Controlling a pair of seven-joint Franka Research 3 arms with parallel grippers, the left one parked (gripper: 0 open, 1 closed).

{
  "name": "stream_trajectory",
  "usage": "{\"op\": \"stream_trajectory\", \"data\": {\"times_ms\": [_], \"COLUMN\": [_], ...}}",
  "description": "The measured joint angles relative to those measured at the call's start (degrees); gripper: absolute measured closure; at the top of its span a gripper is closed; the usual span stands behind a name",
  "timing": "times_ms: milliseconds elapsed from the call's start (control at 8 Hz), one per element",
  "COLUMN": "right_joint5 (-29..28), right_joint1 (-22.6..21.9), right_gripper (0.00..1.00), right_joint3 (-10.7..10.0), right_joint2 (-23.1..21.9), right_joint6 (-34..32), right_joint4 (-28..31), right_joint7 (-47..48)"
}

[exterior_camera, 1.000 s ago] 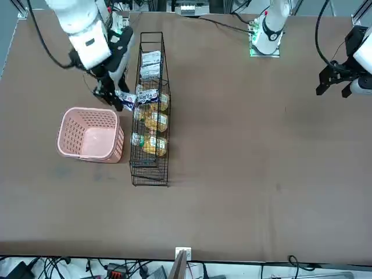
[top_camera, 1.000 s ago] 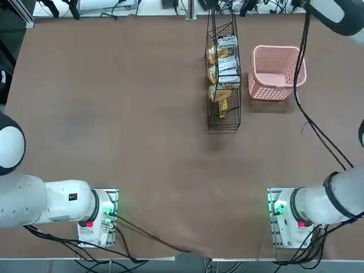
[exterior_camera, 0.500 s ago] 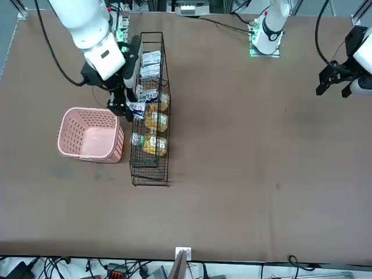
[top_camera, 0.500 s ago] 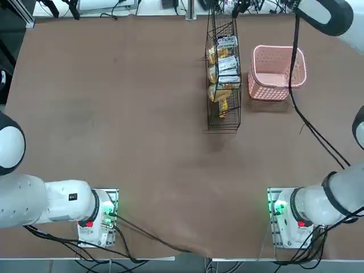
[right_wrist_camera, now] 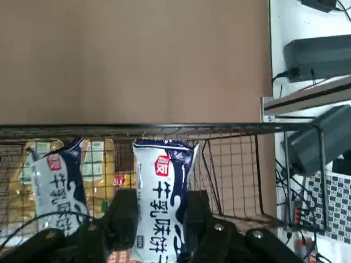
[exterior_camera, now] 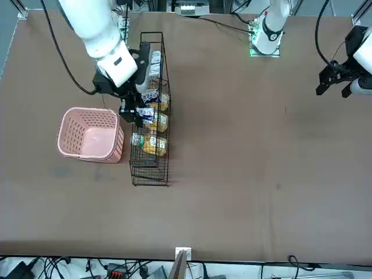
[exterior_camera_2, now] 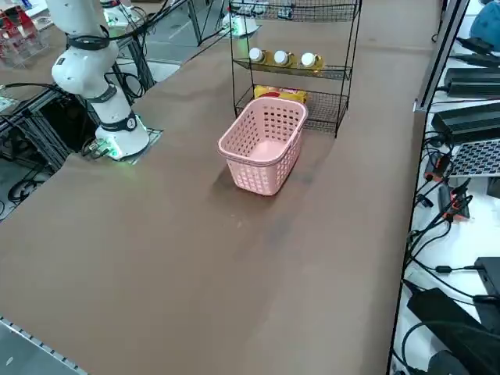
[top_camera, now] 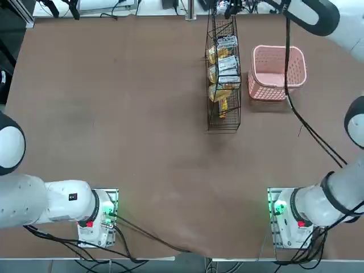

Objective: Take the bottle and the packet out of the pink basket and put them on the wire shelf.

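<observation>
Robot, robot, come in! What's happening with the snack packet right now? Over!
Right pincer shut on the packet, up at the wire shelf. Pink basket looks empty. Bottles and packets already on the tiers. Nothing in the way.

A wide brown bench (top_camera: 131, 114) fills the scene, its surface bare across the left and near parts. Beyond its far edge, black cables (exterior_camera: 87, 270) trail along the floor. At the right side of the bench, black rectangular power adapters (exterior_camera_2: 469, 121) and more black cords (exterior_camera_2: 437, 203) lie on a pale surface.
</observation>
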State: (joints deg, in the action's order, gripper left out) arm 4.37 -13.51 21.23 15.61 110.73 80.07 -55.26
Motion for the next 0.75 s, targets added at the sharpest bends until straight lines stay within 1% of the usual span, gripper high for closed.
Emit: {"op": "stream_trajectory", "data": {"times_ms": [250,750], "right_joint5": [0.1,0.3], "right_joint1": [-0.4,-0.4], "right_gripper": [0.55,0.55], "right_joint3": [0.0,-0.2], "right_joint2": [1.5,2.9], "right_joint6": [0.9,0.9], "right_joint4": [-0.1,-0.3], "right_joint7": [-1.7,-4.9]}}
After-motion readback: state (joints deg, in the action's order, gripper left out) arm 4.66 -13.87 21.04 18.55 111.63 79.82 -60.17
